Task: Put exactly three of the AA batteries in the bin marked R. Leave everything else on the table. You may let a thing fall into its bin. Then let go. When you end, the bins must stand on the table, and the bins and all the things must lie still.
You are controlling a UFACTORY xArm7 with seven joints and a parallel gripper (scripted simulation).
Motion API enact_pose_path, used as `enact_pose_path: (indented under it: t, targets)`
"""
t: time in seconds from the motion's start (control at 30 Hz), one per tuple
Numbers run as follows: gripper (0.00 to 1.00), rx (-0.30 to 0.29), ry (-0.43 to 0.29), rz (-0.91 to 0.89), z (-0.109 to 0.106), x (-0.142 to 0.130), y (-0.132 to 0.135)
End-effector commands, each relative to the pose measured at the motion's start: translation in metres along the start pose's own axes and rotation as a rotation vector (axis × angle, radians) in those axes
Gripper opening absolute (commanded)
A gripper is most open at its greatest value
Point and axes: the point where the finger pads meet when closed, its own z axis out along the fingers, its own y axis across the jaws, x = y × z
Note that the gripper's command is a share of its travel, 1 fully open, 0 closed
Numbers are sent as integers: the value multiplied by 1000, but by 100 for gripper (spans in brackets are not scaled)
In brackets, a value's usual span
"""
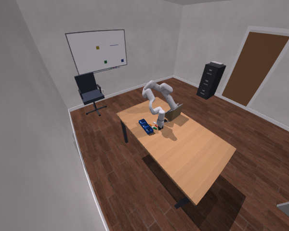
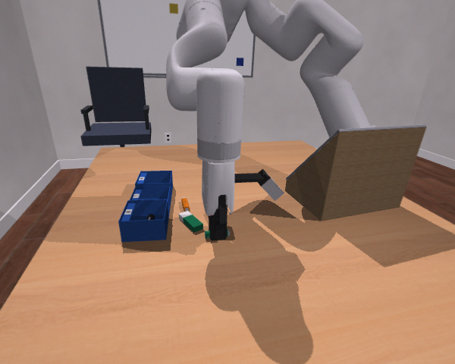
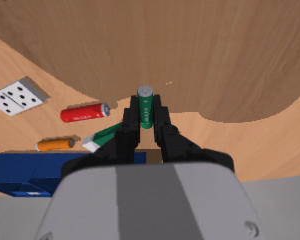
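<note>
My gripper [image 3: 146, 105] is shut on a green AA battery [image 3: 146, 107] that lies on the table; in the exterior view the gripper [image 2: 218, 230] stands down at the table top with the green battery [image 2: 208, 235] showing at its fingertips. A red AA battery [image 3: 84, 113] and an orange AA battery [image 3: 55, 144] lie to the left; the orange one also shows in the exterior view [image 2: 186, 203]. A green-and-white block [image 2: 190, 221] lies between the gripper and the blue bins [image 2: 147, 204]. The nearest bin holds a small dark thing [image 2: 150, 216]. The bin labels are too small to read.
A white domino tile [image 3: 17, 96] lies at the far left in the wrist view. A slanted wooden board [image 2: 357, 170] stands to the right of the gripper. The three blue bins stand in a row at the left, also in the top view [image 1: 146, 125].
</note>
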Motion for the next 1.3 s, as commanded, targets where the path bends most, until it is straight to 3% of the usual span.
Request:
enact_pose_path:
  t: [0.0, 0.37, 1.03, 1.27]
  targets:
    - [0, -3, -3, 0, -2, -1, 1]
    - [0, -3, -3, 0, -2, -1, 1]
    - [0, -3, -3, 0, -62, -1, 1]
    - [0, -3, -3, 0, -62, -1, 1]
